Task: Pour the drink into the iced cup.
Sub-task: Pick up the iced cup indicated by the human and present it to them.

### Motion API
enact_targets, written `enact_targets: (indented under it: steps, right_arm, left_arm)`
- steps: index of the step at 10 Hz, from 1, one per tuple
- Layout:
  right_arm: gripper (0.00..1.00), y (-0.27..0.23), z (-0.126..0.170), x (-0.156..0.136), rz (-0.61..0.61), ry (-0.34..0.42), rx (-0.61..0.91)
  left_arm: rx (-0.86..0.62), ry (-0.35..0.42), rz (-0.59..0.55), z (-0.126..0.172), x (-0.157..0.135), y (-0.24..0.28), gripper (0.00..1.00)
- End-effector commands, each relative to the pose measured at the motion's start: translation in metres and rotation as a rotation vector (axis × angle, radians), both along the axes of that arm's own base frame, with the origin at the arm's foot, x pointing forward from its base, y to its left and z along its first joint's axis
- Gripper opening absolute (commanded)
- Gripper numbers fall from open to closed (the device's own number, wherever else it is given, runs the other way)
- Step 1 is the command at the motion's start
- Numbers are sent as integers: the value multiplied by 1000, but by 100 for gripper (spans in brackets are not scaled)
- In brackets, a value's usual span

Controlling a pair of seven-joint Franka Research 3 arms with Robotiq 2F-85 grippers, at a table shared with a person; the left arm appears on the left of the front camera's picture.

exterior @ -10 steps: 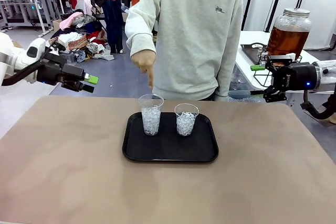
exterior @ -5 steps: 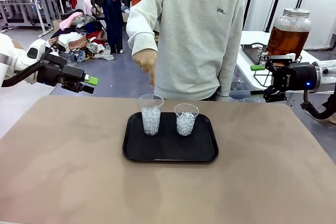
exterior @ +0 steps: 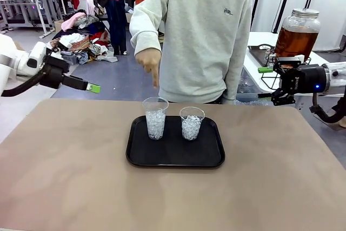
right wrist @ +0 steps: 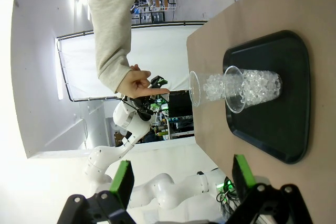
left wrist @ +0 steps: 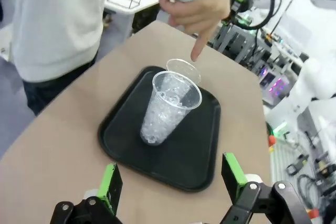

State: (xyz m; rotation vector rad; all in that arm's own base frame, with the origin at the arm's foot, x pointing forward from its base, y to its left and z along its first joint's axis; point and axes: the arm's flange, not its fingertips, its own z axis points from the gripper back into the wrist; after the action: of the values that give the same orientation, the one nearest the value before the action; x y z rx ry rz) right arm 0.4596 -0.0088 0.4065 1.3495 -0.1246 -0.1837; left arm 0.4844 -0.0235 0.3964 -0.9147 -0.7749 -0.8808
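Observation:
Two clear cups filled with ice stand on a black tray [exterior: 173, 158]: the left iced cup [exterior: 155, 117] and the right iced cup [exterior: 192, 123]. A person's hand [exterior: 148, 63] points a finger down at the left cup. The drink [exterior: 296, 39], amber-brown in a large glass jar with a silvery lid, stands on a side table at the far right. My left gripper [exterior: 92, 87] hovers open off the table's far left corner. My right gripper [exterior: 270, 85] hangs open at the far right, in front of the jar. In the left wrist view the iced cups [left wrist: 170, 108] stand ahead of my open left gripper [left wrist: 172, 182].
The brown table [exterior: 81, 187] has free room all round the tray. The person stands at the far edge behind the cups. A white side table [exterior: 254, 60] bears the jar and a wire rack. In the right wrist view the tray [right wrist: 283, 129] lies ahead of my right gripper [right wrist: 182, 179].
My left gripper has rolled at the wrist and shifted a little, so its fingers now line up edge-on. The person's hand keeps pointing. The right arm has not moved.

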Motion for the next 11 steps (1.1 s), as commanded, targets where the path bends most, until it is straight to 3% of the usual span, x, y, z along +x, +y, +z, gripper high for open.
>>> enact_targets:
  steps: [1, 2, 5, 11]
  right_arm:
    - [100, 1, 1, 0, 0, -1, 4]
    - [100, 1, 1, 0, 0, -1, 4]
    - [100, 1, 1, 0, 0, -1, 4]
    - [100, 1, 1, 0, 0, -1, 4]
  left_arm:
    - [-27, -154, -48, -17, 7, -9, 100]
    - [-23, -222, -72, -25, 10, -14, 100]
    - [0, -314, -71, -44, 16, -31, 100]
    - [21, -290, -92, -48, 13, -33, 100]
